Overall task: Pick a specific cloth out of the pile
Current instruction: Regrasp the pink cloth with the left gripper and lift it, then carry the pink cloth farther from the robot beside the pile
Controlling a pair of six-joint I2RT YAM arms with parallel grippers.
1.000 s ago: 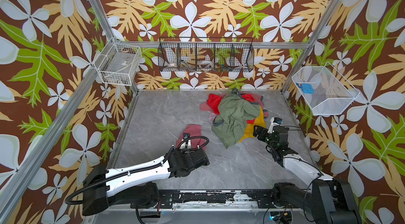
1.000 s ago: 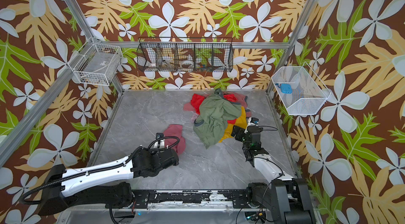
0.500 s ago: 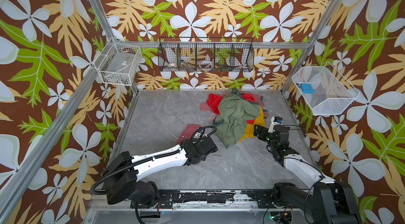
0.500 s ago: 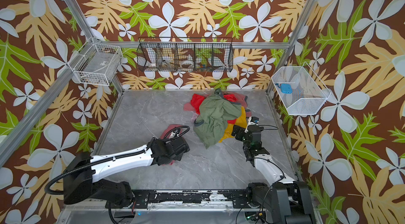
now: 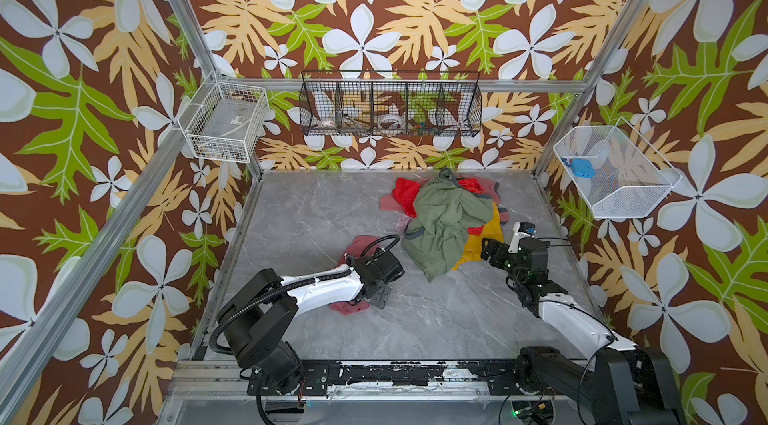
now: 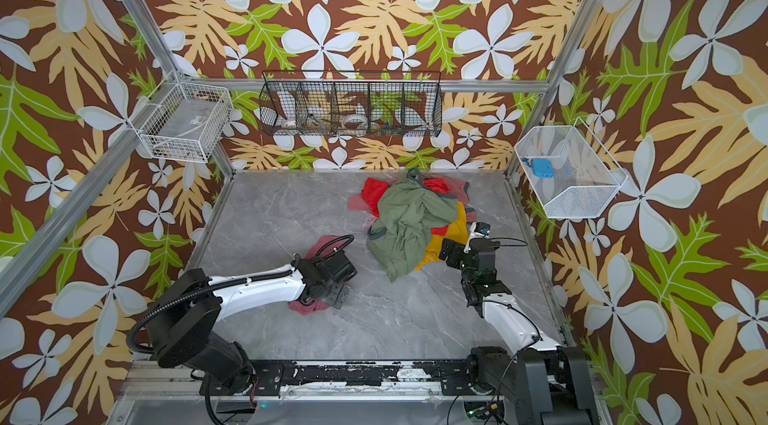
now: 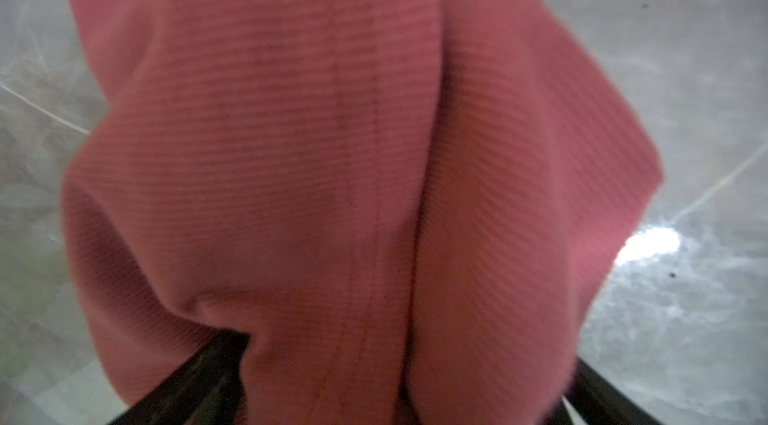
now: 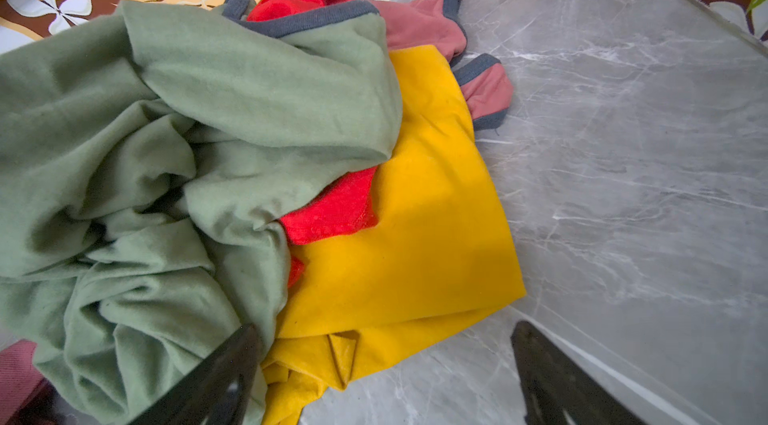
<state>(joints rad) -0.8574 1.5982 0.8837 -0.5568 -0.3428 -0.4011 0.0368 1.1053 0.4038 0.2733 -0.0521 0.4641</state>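
**1. Front edge.** Black mounting rail (image 5: 374, 375), carrying both arm bases. Unchanged.

**2. Left gripper** (image 5: 379, 296) (image 6: 336, 296) (image 7: 407, 356). It sits low over the grey marble tabletop (image 5: 436, 319). The jaws are spread wide and pinch nothing. In the wrist view its fingers (image 7: 187, 381) sit at the two lower corners, with fabric bulging loose between them. Change: a second ago this arm lay stretched far out to the left. Its elbow has since swung in toward the middle, while the gripper has come down lower.

**3. Cloth** (image 5: 359, 244) (image 6: 322, 246) (image 7: 291, 153). Dusty rose, finely ribbed, crumpled on the tabletop beneath the left wrist. It lies near the pile on its left, apart from it, with bare tabletop between. Change: a second ago only the end beyond the arm showed, and now a second end shows on the near side.

**4. Right gripper** (image 5: 488, 250) (image 6: 449, 254) (image 8: 384, 329). The jaws are parted and empty, at the near right edge of the pile. In the wrist view one finger (image 8: 224, 369) overlaps the olive hem. Unchanged.

**5. Pile** (image 5: 449, 215) (image 6: 409, 215).
- Olive green garment (image 8: 187, 111) on top.
- Bright red cloth (image 5: 405, 190) at the back left.
- Mustard yellow cloth (image 8: 415, 236) on the right.
- Pink garment with grey trim (image 8: 419, 24) behind.

Unchanged.

**6. Walls.**
- Black wire basket (image 5: 390, 103) at the centre.
- White wire basket (image 5: 226, 119) on the left.
- Angled white wire basket (image 5: 623, 198) on the right, holding a blue object (image 5: 579, 167).
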